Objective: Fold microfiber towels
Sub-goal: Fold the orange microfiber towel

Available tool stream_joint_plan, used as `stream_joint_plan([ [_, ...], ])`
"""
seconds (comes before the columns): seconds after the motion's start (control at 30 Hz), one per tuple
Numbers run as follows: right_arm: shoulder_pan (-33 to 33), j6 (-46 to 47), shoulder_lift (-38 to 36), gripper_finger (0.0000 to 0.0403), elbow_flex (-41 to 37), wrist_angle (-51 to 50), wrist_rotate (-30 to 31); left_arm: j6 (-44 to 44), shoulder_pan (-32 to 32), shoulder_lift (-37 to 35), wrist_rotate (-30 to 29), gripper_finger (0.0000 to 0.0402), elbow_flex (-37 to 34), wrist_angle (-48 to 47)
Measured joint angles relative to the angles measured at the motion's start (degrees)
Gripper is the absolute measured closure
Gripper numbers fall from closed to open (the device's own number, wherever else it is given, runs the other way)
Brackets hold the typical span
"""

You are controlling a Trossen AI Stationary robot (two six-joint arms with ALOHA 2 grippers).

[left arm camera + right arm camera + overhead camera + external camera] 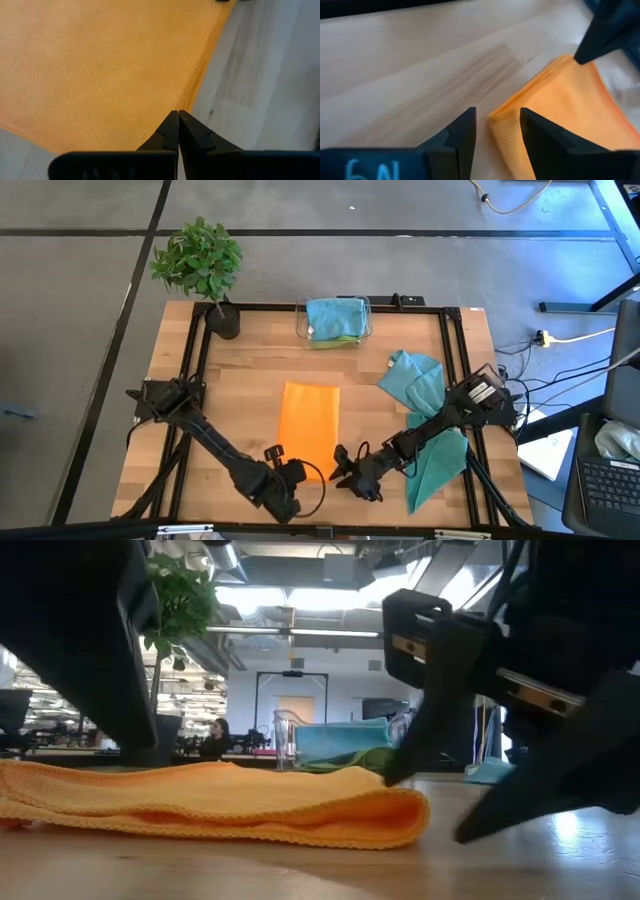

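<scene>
**Two grippers close in on a half-folded orange towel**

A soft orange microfiber towel, already doubled into a tall rectangle, lies flat at the middle of the pale wooden tabletop. The left gripper, fingers clenched on nothing, hovers over the cloth's near edge. The right gripper, its fingers parted and not yet grasping, straddles the near corner where the layers meet. Loose teal cloths wait at the right side of the tabletop; more lie in a clear plastic bin at the back, beside a potted green plant.

The step in hand appears to be the next fold. Doing it well likely means the right gripper taking both layers at the corner, not only the top one. The left gripper would need to open and pinch the matching corner. Lifting together, low and level, should keep the edges aligned and the doubled cloth from sliding apart.
</scene>
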Motion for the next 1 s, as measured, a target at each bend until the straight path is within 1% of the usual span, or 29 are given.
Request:
stream_joint_plan([
  [0.1,0.0,0.2,0.7,0.0249,0.8,0.3,2.6,-0.6,-0.4,-0.1,-1.3,0.0401,1.7,-2.6],
  [0.23,-0.6,0.7,0.7,0.0251,0.9,-0.1,2.7,-0.6,-1.1,-0.1,-3.6,0.0401,3.3,-4.0],
  [0.3,-1.0,0.7,0.7,0.0260,0.9,-1.3,1.8,-0.6,-1.3,-0.1,-3.8,0.0401,3.5,-4.1],
  [0.37,-1.5,0.8,0.7,0.0274,0.9,-2.8,-0.6,-0.6,-1.7,-0.1,-3.8,0.0401,3.6,-4.2],
  [0.53,-1.6,0.6,0.7,0.0309,1.0,-5.1,-2.1,-2.2,-2.2,-0.1,-3.7,0.0401,3.6,-4.4],
  [0.77,-1.5,0.7,0.8,0.0319,0.9,-6.2,-2.4,-2.2,-2.3,-0.1,-3.7,0.0401,3.6,-4.6],
  [0.87,-1.3,0.6,0.8,0.0341,0.9,-6.0,-2.4,-2.3,-2.3,-0.1,-3.7,0.0401,3.6,-4.6],
  [1.0,-1.0,0.4,0.8,0.0391,0.8,-6.0,-2.2,-2.3,-2.3,-0.1,-3.6,0.0402,3.6,-4.5],
])
